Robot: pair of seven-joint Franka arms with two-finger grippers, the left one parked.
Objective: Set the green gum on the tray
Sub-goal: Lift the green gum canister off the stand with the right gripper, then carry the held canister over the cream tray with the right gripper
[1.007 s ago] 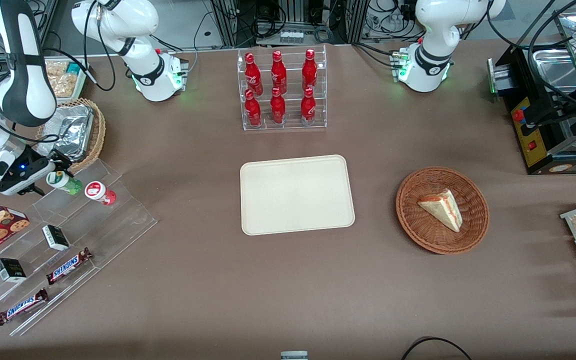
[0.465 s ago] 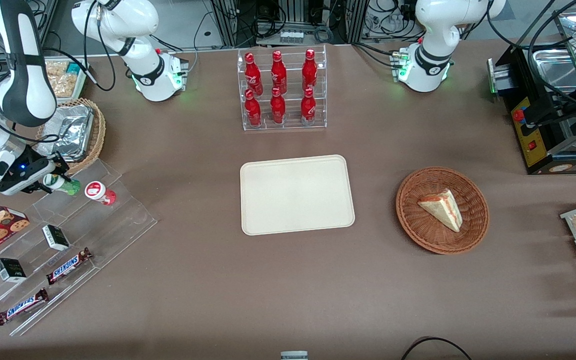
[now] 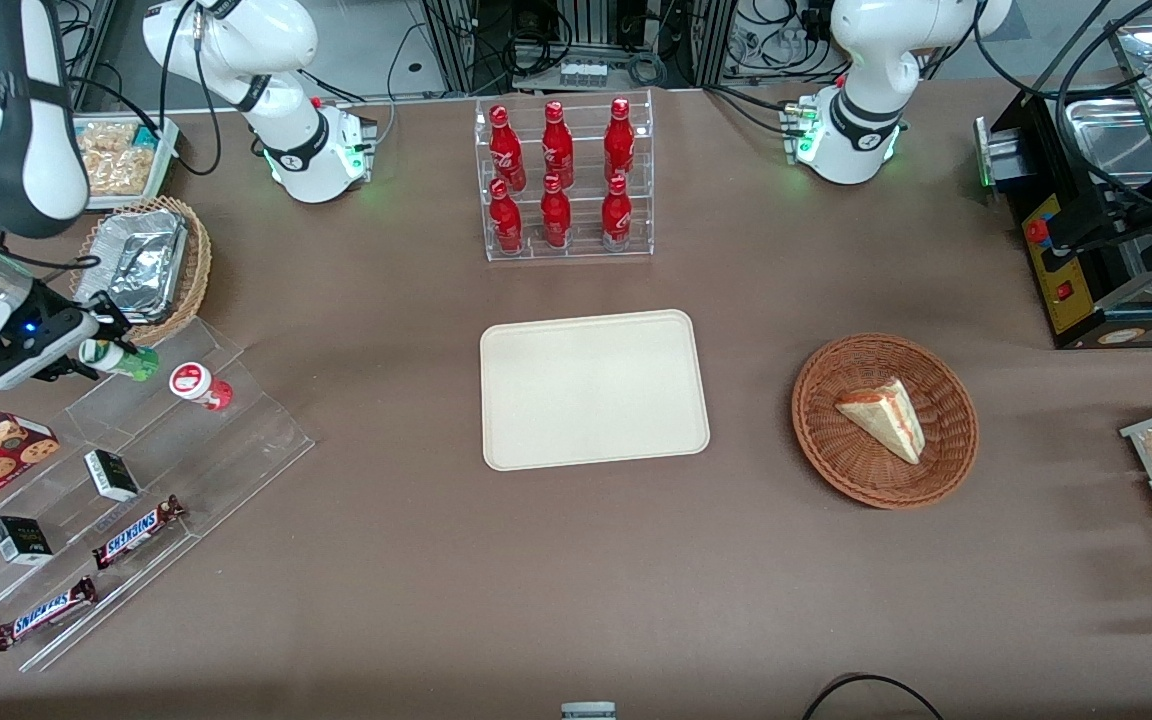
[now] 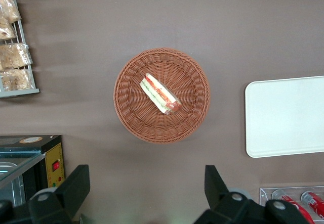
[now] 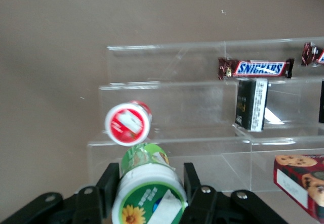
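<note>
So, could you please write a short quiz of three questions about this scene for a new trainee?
1. True or false: the tool is shut on the green gum.
2. What lies on the tray? A) the green gum B) a sandwich C) nothing
3. Fill in: the red bottle rests on the clear ______.

Key: 1 true, the fingers press both sides of the bottle. 2 C. 3 stepped display stand.

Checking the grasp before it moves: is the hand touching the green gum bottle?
Touching. The right wrist view shows the hand with a finger pressed against each side of the green gum bottle, no gap visible, above the clear display steps.
</note>
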